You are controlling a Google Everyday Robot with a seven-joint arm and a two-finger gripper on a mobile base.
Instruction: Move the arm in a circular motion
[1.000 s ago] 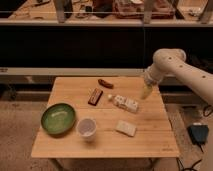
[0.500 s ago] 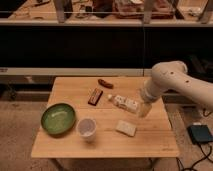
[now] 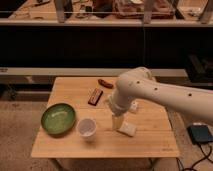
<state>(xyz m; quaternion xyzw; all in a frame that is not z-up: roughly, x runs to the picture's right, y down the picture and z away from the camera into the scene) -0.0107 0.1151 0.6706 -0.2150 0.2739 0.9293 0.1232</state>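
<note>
The claw (image 3: 118, 123), a small pale-yellow tip, hangs point-down just right of the frame's centre, well above the wooden desk (image 3: 65, 145). Whether it is open or closed cannot be told. A white packet (image 3: 128, 130) lies just beside it to the lower right. A clear cup (image 3: 87, 128) stands near it to the left, with a green bowl (image 3: 58, 119) farther left again. Higher in the frame, a dark bar (image 3: 95, 96) and a reddish snack (image 3: 105, 83) lie toward the desk's back edge. The arm (image 3: 155, 92), the thing to be moved, comes in from the right edge, bends at a bulbous joint above centre and drops nearly upright to the claw. A circle traced at this height would likely pass above the packet and the cup, so the sweep seems to have clearance above them.
</note>
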